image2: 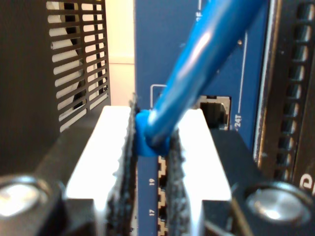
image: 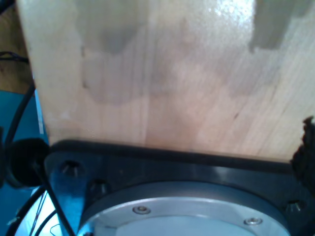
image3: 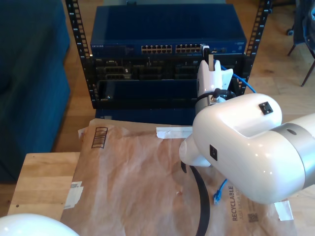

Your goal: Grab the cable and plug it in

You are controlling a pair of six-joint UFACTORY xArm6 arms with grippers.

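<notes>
The cable is bright blue, and my second gripper is shut on the blue boot at its end. The white fingers hold it right in front of the blue switch, close to an open port. In the exterior view, my second gripper sits at the switch's port row toward that view's right. The cable loops away on that side. Its other end lies on the brown paper.
Black rack units sit under the switch between perforated rails. Brown paper covers the table, with a thick black line printed on it. The first wrist view looks onto pale wood and a black base plate.
</notes>
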